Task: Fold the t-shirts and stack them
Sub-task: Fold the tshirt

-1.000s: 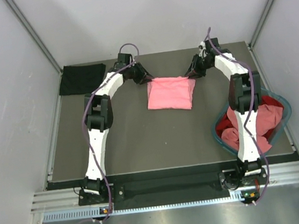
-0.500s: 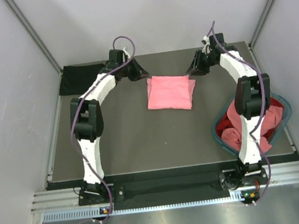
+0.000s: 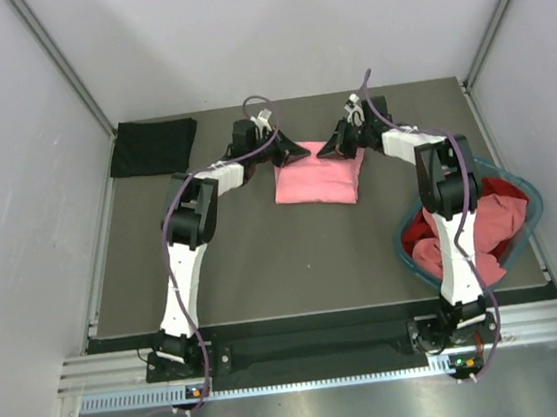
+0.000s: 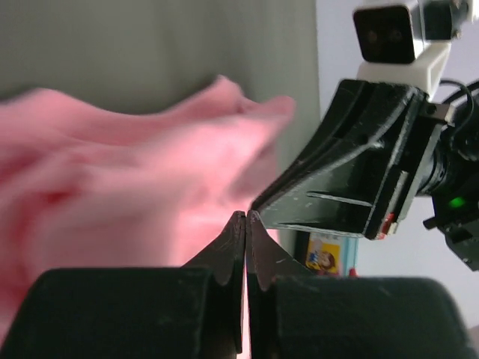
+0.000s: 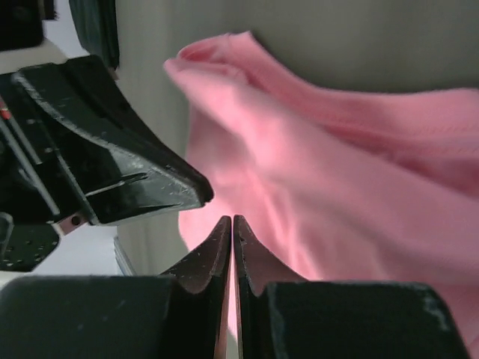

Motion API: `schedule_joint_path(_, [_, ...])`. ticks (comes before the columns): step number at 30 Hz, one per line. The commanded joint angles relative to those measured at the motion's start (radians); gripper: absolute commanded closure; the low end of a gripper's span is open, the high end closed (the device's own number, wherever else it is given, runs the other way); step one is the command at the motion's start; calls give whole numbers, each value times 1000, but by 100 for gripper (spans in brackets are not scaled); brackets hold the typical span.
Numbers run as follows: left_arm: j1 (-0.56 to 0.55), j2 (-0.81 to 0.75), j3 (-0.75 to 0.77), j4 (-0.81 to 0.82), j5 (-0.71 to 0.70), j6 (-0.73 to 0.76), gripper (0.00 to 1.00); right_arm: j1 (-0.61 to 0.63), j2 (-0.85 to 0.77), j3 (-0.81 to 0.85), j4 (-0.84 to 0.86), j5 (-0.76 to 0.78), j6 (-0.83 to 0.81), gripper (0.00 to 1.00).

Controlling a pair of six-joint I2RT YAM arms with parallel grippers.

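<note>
Your left gripper [image 3: 301,152], right gripper [image 3: 326,150]: both jaws pressed tip to tip, nothing pinched, noses nearly meeting at 12 o'clock edge of folded salmon tee [image 3: 316,182]. Tee flat on dark grey desk [image 3: 264,260]. Black tee [image 3: 154,146] at 10 o'clock corner. Teal basket [image 3: 401,242] at 4 o'clock, red tee [image 3: 505,189] inside. Pale walls [image 3: 319,33] around.

Pink tee [image 3: 317,178] = soft matt cloth, left gripper [image 4: 245,217] = matt blk plastic, table [image 3: 264,260] = smooth matt grey.
</note>
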Motion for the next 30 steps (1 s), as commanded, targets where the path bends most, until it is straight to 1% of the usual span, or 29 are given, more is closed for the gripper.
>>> schedule_joint_path(1, [30, 85, 53, 210, 16, -67, 100, -17, 48, -19, 229, -11, 63, 97])
schedule_joint_path(4, [38, 152, 93, 226, 4, -79, 100, -38, 95, -17, 298, -14, 100, 97])
schedule_joint_path(8, [60, 200, 136, 252, -14, -94, 100, -83, 167, 1, 337, -24, 116, 97])
schedule_joint_path(11, [76, 226, 176, 234, -31, -87, 100, -110, 190, 15, 350, -25, 121, 96])
schedule_joint_path(17, [93, 272, 231, 214, -65, -96, 100, -136, 241, 93, 320, -10, 144, 89])
schedule_joint_path(20, [93, 292, 242, 212, -76, -101, 100, -136, 255, 113, 305, 39, 156, 89])
schedule_joint_path(22, [93, 294, 243, 200, -88, -96, 100, -136, 264, 144, 248, 90, 152, 89])
schedule_joint_path(25, [93, 274, 271, 129, -93, -61, 100, -143, 269, 188, 159, 144, 149, 88])
schedule_joint_path(27, [93, 252, 291, 44, -88, -10, 100, -147, 261, 223, 113, 174, 123, 87])
schedule_joint_path(28, [93, 229, 312, 11, -83, 13, 100, -149, 258, 265, 20, 182, 109, 87])
schedule_joint_path(30, [93, 209, 349, -67, -54, 94, 100, -155, 244, 308, -49, 203, 74, 86])
